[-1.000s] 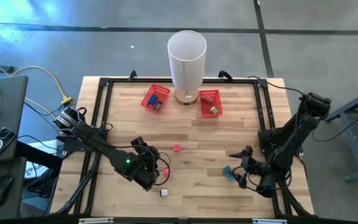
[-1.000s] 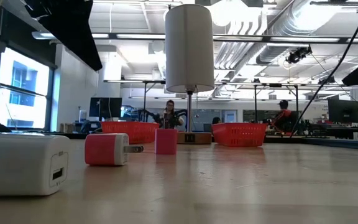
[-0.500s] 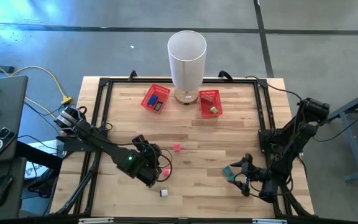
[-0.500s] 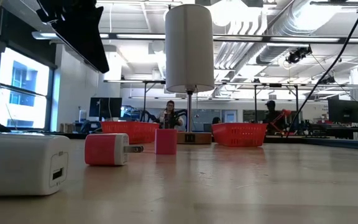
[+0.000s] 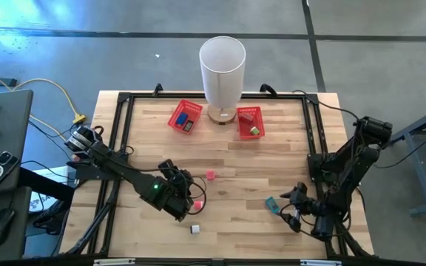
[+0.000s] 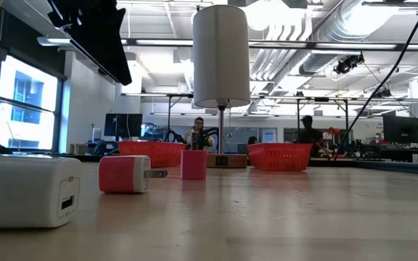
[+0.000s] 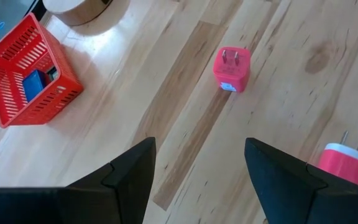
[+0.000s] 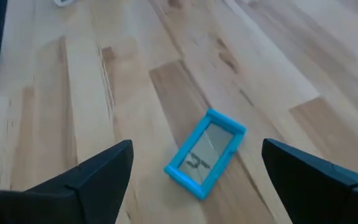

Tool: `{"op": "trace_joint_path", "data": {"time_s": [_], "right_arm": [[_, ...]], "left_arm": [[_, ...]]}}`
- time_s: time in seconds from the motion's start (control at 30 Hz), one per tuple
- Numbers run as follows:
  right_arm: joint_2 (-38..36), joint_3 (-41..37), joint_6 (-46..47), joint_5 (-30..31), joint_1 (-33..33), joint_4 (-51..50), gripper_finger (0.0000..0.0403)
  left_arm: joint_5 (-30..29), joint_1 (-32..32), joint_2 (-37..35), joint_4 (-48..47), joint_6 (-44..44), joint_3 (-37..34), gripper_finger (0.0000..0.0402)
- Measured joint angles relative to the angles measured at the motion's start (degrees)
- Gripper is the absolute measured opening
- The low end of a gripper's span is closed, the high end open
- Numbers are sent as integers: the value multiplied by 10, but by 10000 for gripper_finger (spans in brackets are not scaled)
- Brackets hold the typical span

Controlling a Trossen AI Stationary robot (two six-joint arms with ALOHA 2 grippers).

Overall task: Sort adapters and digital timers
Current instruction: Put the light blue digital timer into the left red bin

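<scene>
A blue digital timer lies flat on the table, face up, also seen in the high view. My right gripper hovers open just right of it, tilted down, the timer showing between its fingers. My left gripper hangs open above the table's near left. Ahead of it lies a pink adapter with its prongs pointing up. A second pink adapter lies beside the left gripper's finger. A white adapter rests near the front edge.
Two red baskets stand at the far side: the left one holds a blue item, the right one a greenish item. A white lamp stands between them. A black frame runs round the table.
My right gripper has gone toward the table's near edge and a little down, rolling about its own axis, still open. The blue timer has stayed where it was.
</scene>
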Motion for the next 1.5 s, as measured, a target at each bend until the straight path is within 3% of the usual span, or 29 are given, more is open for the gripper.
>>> {"op": "trace_joint_path", "data": {"time_s": [0.33, 0.77, 1.2, 1.5], "right_arm": [[77, 2, 1, -29, -23, 61, 344], [156, 46, 21, -43, -31, 53, 344], [244, 49, 114, 27, -29, 50, 344], [261, 44, 129, 90, -2, 75, 344]], "left_arm": [[0, 11, 0, 5, 13, 0, 236], [1, 12, 0, 11, 13, 0, 236], [1, 12, 0, 13, 13, 0, 236], [4, 11, 0, 16, 11, 0, 236]]}}
